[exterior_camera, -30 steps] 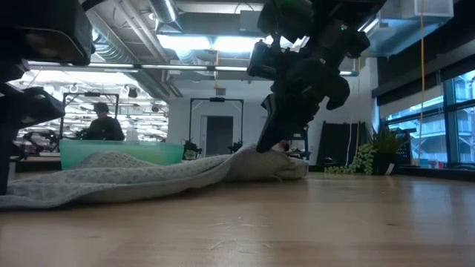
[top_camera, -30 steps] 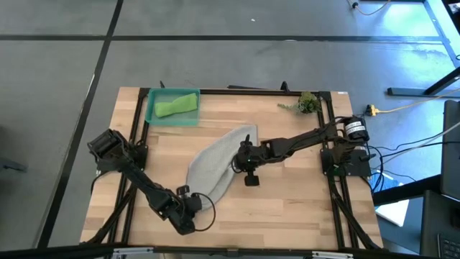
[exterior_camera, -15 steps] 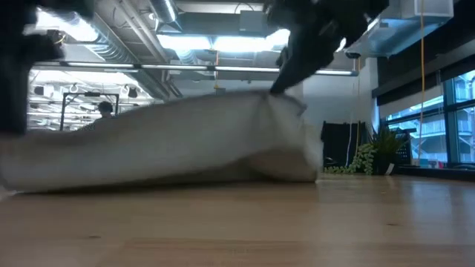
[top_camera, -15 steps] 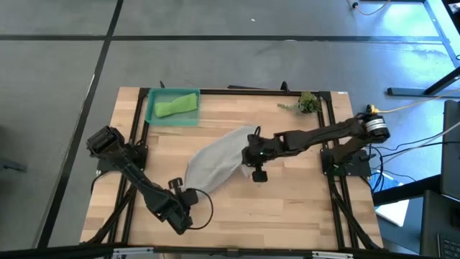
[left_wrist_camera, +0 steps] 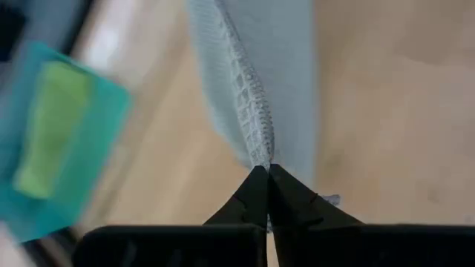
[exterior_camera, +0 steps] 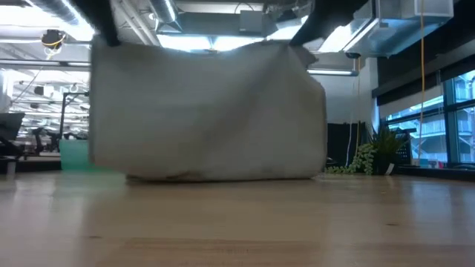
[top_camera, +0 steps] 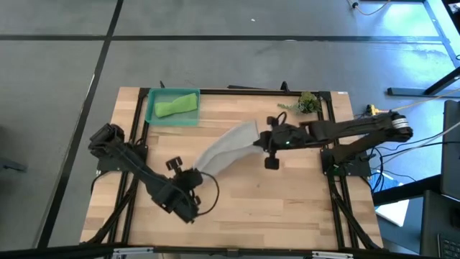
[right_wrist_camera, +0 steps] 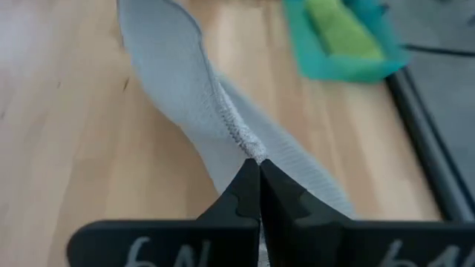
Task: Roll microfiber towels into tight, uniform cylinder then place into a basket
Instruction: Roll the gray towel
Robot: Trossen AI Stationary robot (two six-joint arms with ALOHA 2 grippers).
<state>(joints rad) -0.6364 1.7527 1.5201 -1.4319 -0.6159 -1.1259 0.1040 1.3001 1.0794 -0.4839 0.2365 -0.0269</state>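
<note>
Holding the grey towel [top_camera: 224,149] stretched in the air between my grippers, I am pinching one corner in my left gripper [left_wrist_camera: 265,172] and the opposite one in my right gripper [right_wrist_camera: 257,165], both clamped tight. The basket [top_camera: 152,115] is sitting well beyond my left gripper, with the green towel [top_camera: 177,105] inside. Pulling apart too hard could be tearing a thin corner free, dropping the cloth crumpled.

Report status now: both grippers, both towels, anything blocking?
Left gripper, right gripper shut on pale grey cloth towel, lifted. Lime green towel in teal plastic basket. Nothing blocking.
</note>
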